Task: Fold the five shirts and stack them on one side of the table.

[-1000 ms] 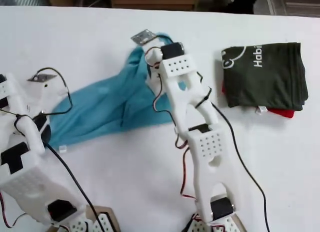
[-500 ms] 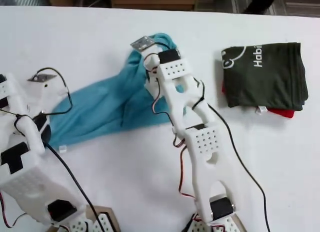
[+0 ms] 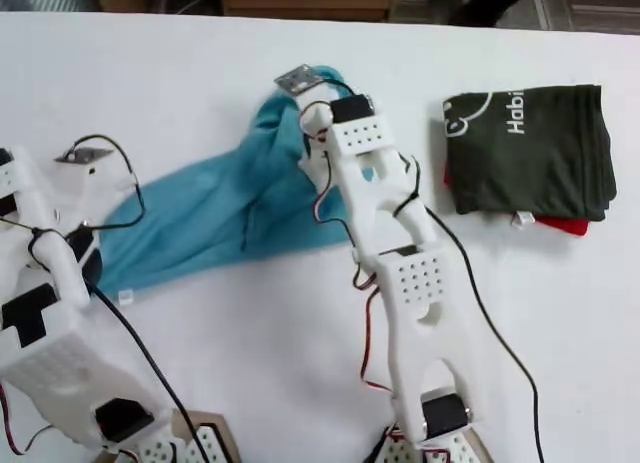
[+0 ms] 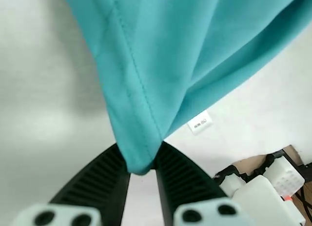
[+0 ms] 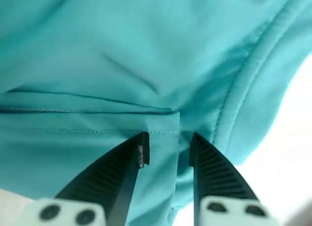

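Note:
A teal shirt lies in a band across the white table. In the left wrist view my left gripper is shut on a bunched end of the teal shirt; in the high view this gripper is at the left. My right gripper is open over a seamed fold of the teal shirt, and in the high view the gripper is over the far end near the table's middle back.
A folded dark green shirt lies on a folded red shirt at the back right. A small white tag hangs off the teal shirt. Cables trail from both arms. Bare table spreads in front.
The right arm has shifted slightly to the right. The left arm has not moved.

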